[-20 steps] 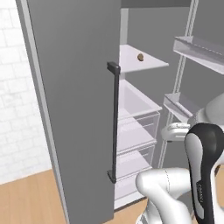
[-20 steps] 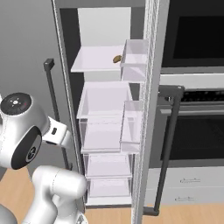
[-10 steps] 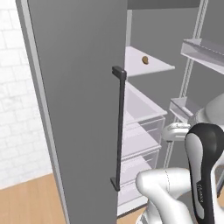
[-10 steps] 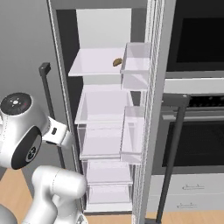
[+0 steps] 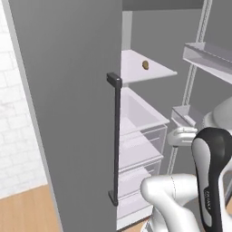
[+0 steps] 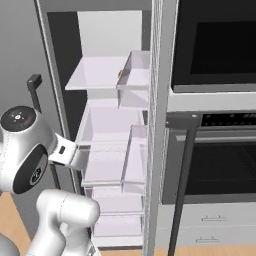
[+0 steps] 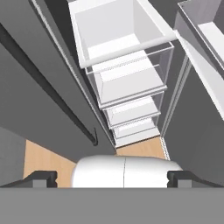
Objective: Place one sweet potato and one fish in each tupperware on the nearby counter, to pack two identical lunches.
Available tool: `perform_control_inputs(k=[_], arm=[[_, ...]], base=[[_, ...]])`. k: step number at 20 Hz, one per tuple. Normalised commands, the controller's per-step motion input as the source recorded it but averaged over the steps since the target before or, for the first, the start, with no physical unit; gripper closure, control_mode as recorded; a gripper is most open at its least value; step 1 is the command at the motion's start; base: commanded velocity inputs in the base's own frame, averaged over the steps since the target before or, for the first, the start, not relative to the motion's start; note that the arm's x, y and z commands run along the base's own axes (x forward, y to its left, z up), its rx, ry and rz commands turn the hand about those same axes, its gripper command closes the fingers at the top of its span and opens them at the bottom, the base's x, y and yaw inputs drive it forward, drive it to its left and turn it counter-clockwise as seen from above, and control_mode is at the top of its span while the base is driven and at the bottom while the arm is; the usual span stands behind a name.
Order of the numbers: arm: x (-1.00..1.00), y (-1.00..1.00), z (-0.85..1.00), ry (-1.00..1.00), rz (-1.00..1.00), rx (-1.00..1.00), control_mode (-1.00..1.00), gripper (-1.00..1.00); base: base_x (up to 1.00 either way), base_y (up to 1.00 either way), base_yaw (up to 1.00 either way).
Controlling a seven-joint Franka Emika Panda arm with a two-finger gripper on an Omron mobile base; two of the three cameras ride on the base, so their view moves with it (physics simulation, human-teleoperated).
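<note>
A small orange-brown sweet potato (image 5: pixel 145 65) lies on the upper white shelf (image 5: pixel 154 71) inside the open fridge, well back from the shelf's front edge. It is a short rounded oval with a darker underside, dwarfed by the bare shelf around it. In the right base view the same tuber (image 6: pixel 120 74) peeks out as a brown sliver just left of a clear door bin (image 6: pixel 135 80), which hides most of it.

Below that shelf sit stacked clear drawers (image 5: pixel 140 131), white inside. The grey fridge door (image 5: pixel 68 113) stands open to the left, its dark vertical handle (image 5: pixel 116 140) running down its edge. White brick wall and a strip of wooden floor (image 5: pixel 27 213) show left of the door. To the right of the fridge in the right base view are a black wall oven (image 6: pixel 215 45) and a lower oven.

The gripper (image 7: pixel 112 178) points down along the drawers (image 7: pixel 127 83) toward the floor, with its two dark fingertips (image 7: pixel 41 178) set wide apart at either edge of the hand view; the jaws are fully spread and hold nothing.
</note>
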Motion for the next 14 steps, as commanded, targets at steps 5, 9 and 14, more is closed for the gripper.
perform_control_inputs(k=[5, 9, 14], arm=[[0.0, 0.0, 0.0, 0.0, 0.0, 0.0, 1.0, -1.0], [0.0, 0.0, 0.0, 0.0, 0.0, 0.0, 1.0, -1.0], [0.0, 0.0, 0.0, 0.0, 0.0, 0.0, 1.0, -1.0]], base=[[0.42, -0.16, 0.0], [0.4, -0.19, 0.0], [0.3, -0.29, 0.0]])
